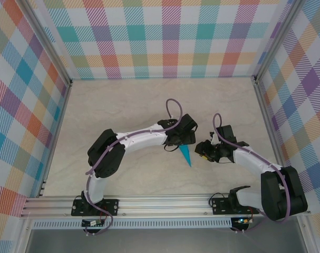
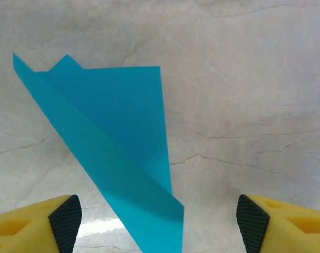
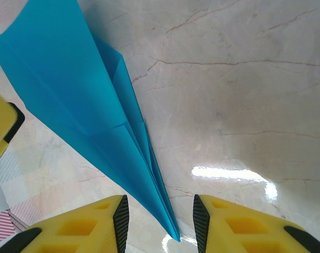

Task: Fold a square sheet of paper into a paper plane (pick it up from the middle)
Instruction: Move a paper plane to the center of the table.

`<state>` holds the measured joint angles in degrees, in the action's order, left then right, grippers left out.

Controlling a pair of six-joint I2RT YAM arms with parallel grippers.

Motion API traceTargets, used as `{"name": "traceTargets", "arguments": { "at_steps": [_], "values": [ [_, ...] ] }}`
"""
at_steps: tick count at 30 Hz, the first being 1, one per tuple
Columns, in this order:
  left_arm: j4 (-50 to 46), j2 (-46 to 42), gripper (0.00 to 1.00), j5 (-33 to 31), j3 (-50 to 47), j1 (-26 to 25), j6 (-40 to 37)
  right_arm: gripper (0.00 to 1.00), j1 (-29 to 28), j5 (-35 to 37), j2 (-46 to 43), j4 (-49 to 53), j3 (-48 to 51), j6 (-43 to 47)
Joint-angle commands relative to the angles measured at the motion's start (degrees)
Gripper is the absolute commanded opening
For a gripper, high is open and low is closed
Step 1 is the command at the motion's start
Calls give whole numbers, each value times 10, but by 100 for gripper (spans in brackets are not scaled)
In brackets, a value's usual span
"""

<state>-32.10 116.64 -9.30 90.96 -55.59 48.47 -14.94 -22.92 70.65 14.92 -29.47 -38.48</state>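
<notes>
Both claws are hanging loose, left gripper (image 2: 158, 221) gaping wide and right gripper (image 3: 158, 224) parted around the nose, neither pinching the paper plane (image 1: 186, 154), which is lying on the table (image 1: 123, 105) mid-scene between them. I'm guessing lifting straight up is keeping them off the wings. The left arm (image 1: 144, 139) is hiding the plane's far end in the top view.

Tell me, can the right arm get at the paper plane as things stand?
Probably yes: the right gripper is open, the pointed tip of the paper plane lies between its fingers, and nothing blocks it.
</notes>
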Motion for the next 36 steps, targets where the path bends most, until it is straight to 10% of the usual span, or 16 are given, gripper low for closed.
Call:
{"name": "traceTargets", "arguments": {
  "at_steps": [1,23,36],
  "values": [
    [-90,30,80,-33,29,-5,18,40,3,0,-7,6,12,11],
    [-46,-44,42,-58,-75,-5,25,46,-9,-135,115,-69,-45,64],
    [-24,-63,35,-58,-119,-5,21,47,-30,-147,197,-98,-75,63]
  ]
}}
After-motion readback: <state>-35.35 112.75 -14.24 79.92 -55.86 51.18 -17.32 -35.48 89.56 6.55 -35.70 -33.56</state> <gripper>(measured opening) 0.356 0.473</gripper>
